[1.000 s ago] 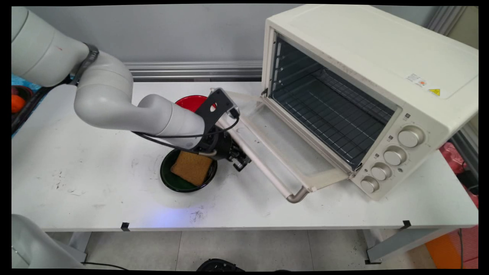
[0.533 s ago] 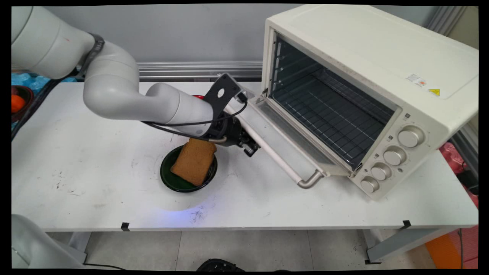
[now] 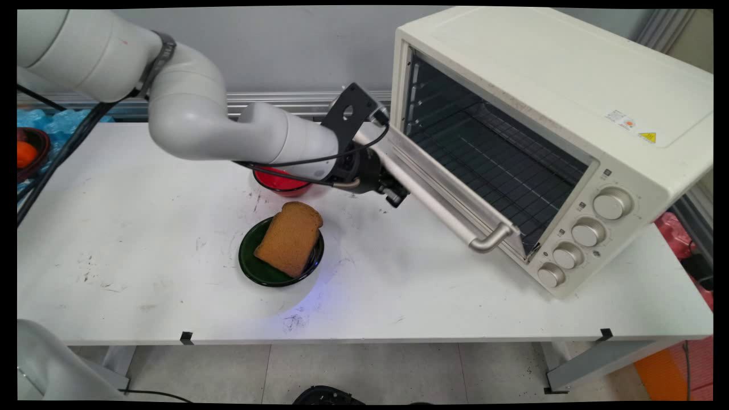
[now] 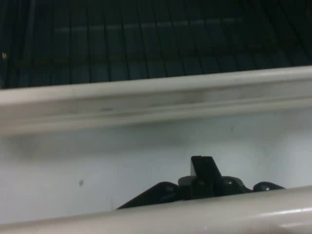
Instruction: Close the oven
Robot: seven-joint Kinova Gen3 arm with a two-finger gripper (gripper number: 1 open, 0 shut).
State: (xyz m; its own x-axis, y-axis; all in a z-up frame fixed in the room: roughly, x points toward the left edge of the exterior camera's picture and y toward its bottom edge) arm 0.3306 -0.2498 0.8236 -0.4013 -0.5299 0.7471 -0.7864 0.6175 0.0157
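One gripper (image 3: 396, 196) sits under the outer face of the oven door (image 3: 450, 196), pressed against or just beside it near the door's left end; its fingers are closed, and the hand view shows only a single black finger (image 4: 204, 168) rising behind the door's rail. The door stands tilted, partway between flat and upright, its metal handle (image 3: 490, 239) along the free edge. Behind it the toaster oven (image 3: 569, 85) shows its dark wire rack (image 3: 490, 165). Below and left of the gripper, well clear of it, a slice of brown bread (image 3: 290, 236) rests in a dark green bowl (image 3: 256, 270) on the white counter (image 3: 142, 239). A red bowl (image 3: 279, 182) lies partly hidden under the arm's wrist.
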